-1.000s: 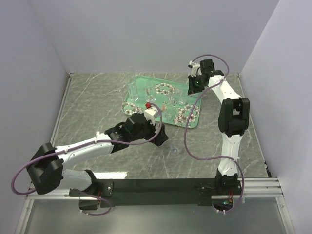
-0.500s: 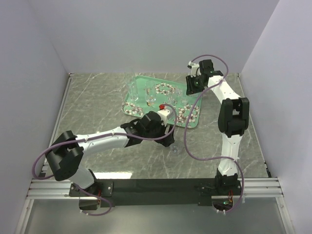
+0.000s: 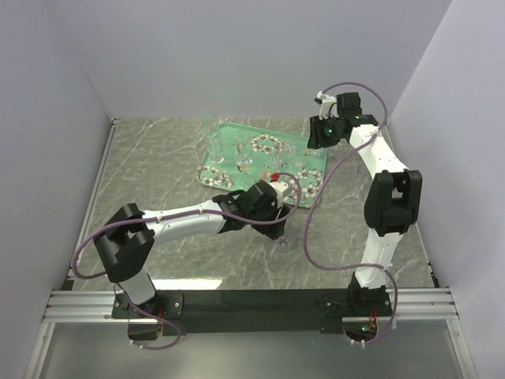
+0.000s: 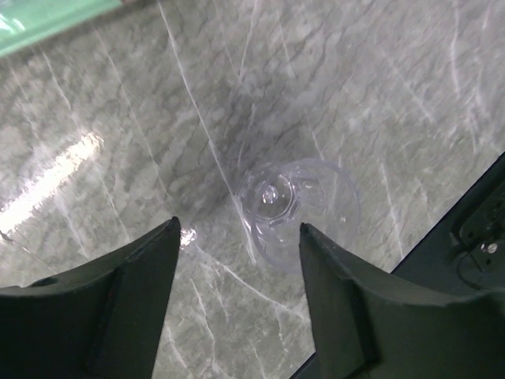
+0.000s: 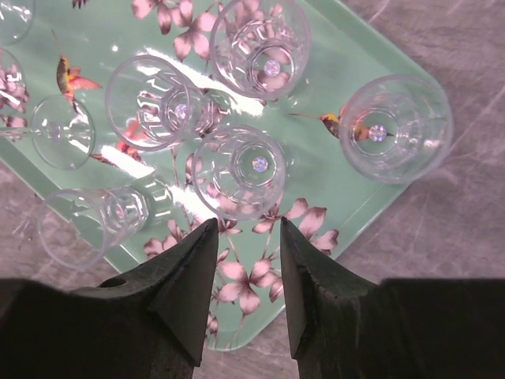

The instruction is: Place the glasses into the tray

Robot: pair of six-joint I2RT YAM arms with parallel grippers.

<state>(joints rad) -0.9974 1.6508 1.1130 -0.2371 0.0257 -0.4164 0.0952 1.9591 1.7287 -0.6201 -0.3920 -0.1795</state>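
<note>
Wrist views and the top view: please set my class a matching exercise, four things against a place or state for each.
1. tray
2. lone glass
3. left gripper
4. right gripper

A. open, over glasses standing in the tray
B. on the marble table, outside the tray
C. mint-green, printed with blossoms
D. open, above the lone glass

Pairs: 1-C, 2-B, 3-D, 4-A.

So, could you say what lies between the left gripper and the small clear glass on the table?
In the left wrist view, nothing separates the left gripper from the small clear glass.
</note>
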